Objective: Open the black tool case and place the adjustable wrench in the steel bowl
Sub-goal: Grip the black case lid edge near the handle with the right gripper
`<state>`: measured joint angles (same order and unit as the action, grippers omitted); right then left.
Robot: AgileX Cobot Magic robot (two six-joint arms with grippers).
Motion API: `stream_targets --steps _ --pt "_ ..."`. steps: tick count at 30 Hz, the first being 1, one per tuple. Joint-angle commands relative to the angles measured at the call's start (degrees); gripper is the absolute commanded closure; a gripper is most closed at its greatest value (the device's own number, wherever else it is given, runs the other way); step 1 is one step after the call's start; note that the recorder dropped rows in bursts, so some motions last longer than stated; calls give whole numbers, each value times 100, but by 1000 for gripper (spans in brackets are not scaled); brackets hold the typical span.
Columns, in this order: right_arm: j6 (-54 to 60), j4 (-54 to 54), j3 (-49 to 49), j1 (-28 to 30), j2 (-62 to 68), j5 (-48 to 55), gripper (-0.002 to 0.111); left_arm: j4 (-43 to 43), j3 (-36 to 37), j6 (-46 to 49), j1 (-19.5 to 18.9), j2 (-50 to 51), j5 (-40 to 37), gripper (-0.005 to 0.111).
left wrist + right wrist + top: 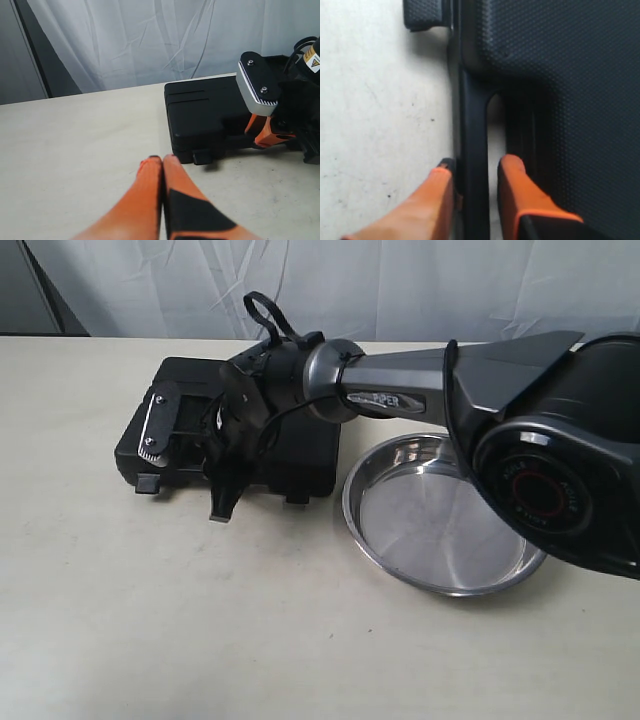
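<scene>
Closest to the lens, the right arm (540, 480) fills the right side of the exterior view. Its bulky dark housing overlaps the bowl (440, 535) as it reaches leftward to the case (305, 460). The case lies shut in the upper left-centre of that frame, flat on the table (150, 620). The empty bowl sits just beside it to the right. No wrench shows anywhere (I judge it is inside the case).

The coming move turns on the handle (472, 120). Its long axis runs along the case's lower edge in the exterior frame, and the right gripper (476, 167) sits astride it. One orange finger (437, 200) is on the table side and seems to touch the bar. The other is down in the slot between bar and case body, with a thin gap showing. So the jaws stand parted a little wider than the bar and hold nothing yet. A latch (422, 15) juts from the same edge further along; whether it is fastened I cannot tell.

The left gripper (162, 160) hovers well above bare table, well apart from the case, tips pressed together on nothing. The right arm is plainly the nearer.

The case is matt black plastic, finely pebbled, with rounded moulded edges. The bowl is polished steel, shallow and round, with a rolled rim and a flat bottom. The table is pale and lightly speckled.
</scene>
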<state>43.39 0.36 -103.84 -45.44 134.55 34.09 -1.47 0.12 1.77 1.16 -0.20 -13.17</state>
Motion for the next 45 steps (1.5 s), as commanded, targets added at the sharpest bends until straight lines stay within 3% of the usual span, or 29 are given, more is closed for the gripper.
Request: stream_targets --steps 1,34,41,45 --pt "4 -36 -55 15 -2 -106 97 -21 -12 -5 6 20 -12 106" --pt "4 23 -55 15 -181 292 99 -21 -12 -5 6 20 -12 106" --pt "4 -36 -55 15 -25 265 78 -21 -12 -5 6 20 -12 106" --pt "4 -36 -55 15 -14 265 77 -21 -12 -5 6 20 -12 106"
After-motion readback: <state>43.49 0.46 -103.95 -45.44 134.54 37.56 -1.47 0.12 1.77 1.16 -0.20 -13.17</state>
